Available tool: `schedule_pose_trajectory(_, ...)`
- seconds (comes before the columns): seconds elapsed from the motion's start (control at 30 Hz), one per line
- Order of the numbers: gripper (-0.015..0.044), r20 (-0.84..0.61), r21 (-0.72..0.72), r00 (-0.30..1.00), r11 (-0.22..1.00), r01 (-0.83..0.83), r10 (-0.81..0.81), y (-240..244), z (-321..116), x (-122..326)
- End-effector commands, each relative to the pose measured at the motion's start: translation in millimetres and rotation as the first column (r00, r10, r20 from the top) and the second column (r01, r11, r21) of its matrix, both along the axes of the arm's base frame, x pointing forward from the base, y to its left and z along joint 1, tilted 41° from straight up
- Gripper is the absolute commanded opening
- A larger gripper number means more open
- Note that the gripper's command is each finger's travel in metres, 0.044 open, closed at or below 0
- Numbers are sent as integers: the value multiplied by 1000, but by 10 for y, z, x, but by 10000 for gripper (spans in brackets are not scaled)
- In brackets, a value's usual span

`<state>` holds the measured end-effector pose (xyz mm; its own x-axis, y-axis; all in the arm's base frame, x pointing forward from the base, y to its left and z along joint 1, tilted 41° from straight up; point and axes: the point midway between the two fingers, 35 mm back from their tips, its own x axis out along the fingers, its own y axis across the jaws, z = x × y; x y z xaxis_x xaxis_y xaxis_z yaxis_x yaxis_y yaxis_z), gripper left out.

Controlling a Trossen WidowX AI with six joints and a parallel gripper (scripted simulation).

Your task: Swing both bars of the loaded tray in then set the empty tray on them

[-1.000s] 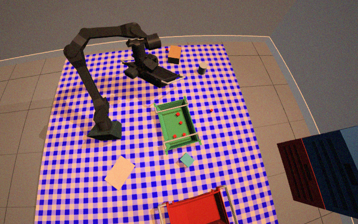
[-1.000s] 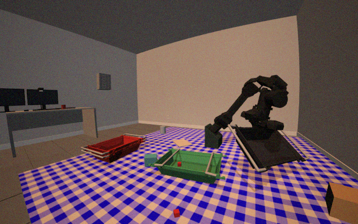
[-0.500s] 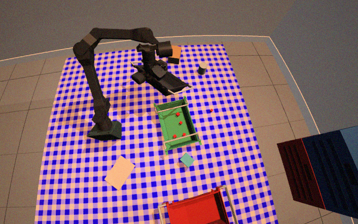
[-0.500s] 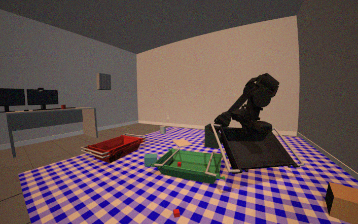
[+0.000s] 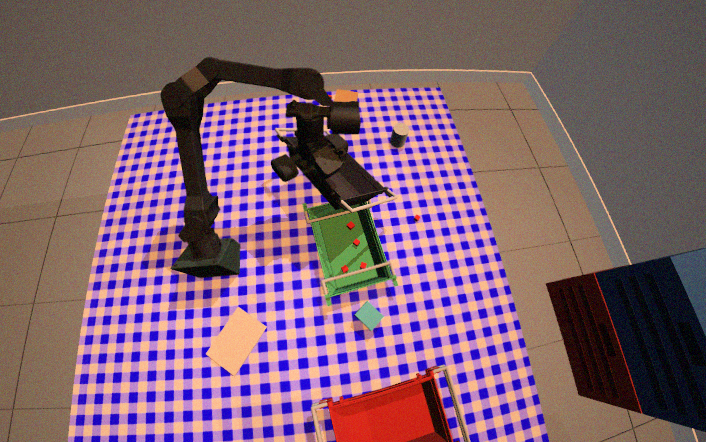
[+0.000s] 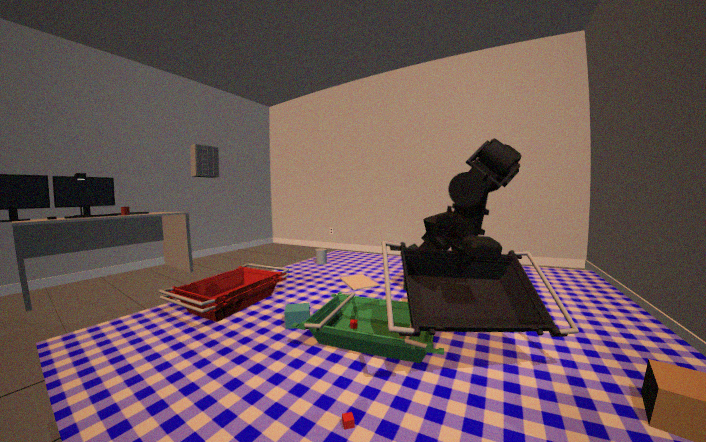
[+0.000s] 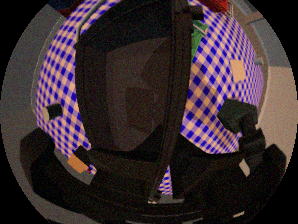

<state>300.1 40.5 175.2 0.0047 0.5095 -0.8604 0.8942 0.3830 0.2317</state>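
Observation:
The green tray (image 5: 318,249) (image 6: 359,348) (image 7: 196,45) stands on the table with several small red blocks inside. Its near bar (image 5: 358,272) (image 6: 333,312) and its far bar (image 5: 330,215) (image 6: 415,342) lie across its top. My gripper (image 5: 311,160) is shut on a long side wall of the empty black tray (image 5: 362,182) (image 6: 479,307) (image 7: 120,75) and holds it in the air. The black tray is tilted, its open top partly facing the exterior camera. One end overlaps the green tray's far end in the top and exterior views. The fingertips are hidden in the exterior view.
A red tray (image 5: 385,411) (image 6: 229,301) stands farther off. A teal block (image 5: 368,315) (image 6: 296,314) is beside the green tray. One red block (image 5: 416,218) (image 6: 348,420) lies outside it. A grey cylinder (image 5: 399,135), an orange block (image 5: 345,95) (image 6: 677,400) and a beige slab (image 5: 237,341) are around.

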Motion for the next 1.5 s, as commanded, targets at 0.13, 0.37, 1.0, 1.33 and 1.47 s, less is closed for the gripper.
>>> schedule_pose_trajectory(0.13, 0, -17, 26, 996, 996, 83, -83, -349, -106, 141)
schedule_pose_trajectory(0.37, 0, -55, 49, 988, 988, 145, -142, -615, -261, 198)
schedule_pose_trajectory(1.0, 0, -152, 122, 943, 941, 317, -298, -1354, -702, 196)
schedule_pose_trajectory(1.33, 0, -177, 145, 923, 919, 367, -340, -1565, -834, 153)
schedule_pose_trajectory(1.47, 0, -177, 145, 923, 919, 367, -340, -1565, -834, 153)
